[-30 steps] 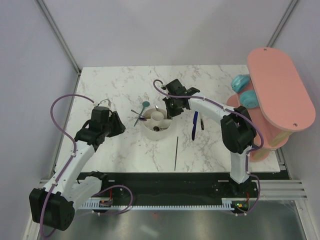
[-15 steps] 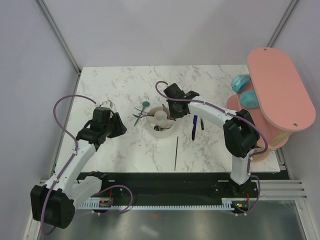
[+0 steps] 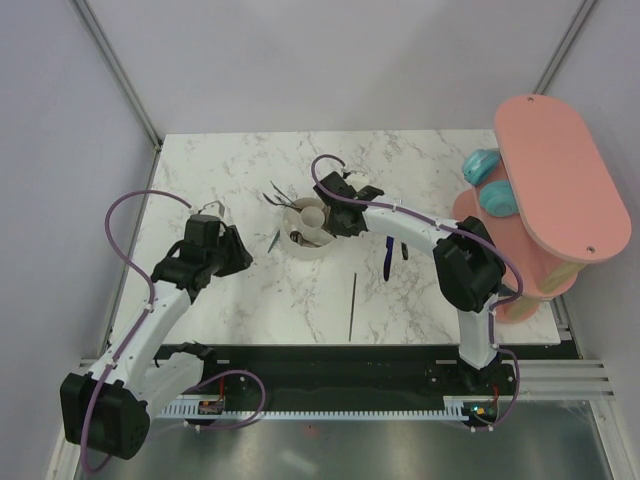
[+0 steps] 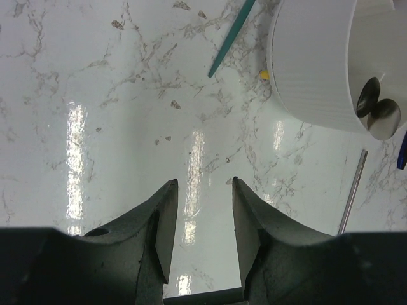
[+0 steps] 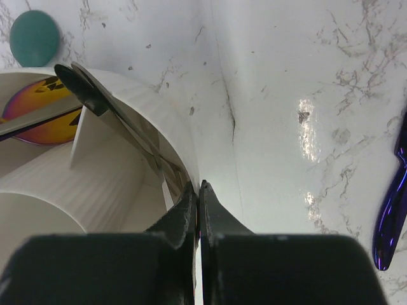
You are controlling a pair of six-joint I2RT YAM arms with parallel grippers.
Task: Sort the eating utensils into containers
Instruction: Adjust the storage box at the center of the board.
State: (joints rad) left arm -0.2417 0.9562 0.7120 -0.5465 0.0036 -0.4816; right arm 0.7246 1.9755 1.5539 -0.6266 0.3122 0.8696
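R pincer (image 5: 198, 187), gripping rim, dragged white holder (image 3: 303, 249) farther, left.

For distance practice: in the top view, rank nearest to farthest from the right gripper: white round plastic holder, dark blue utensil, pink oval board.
1. White round plastic holder: rim in right gripper.
2. Dark blue utensil: just right.
3. Pink oval board: far right.

Bright, even light from above fills all three views, leaving only faint shadows. The glossy marble surface (image 4: 114, 95) throws vertical streaks of glare in the left wrist view and one smaller patch in the right. The left claw (image 4: 202, 190) and right claw (image 5: 198, 194) show dark, with little detail.
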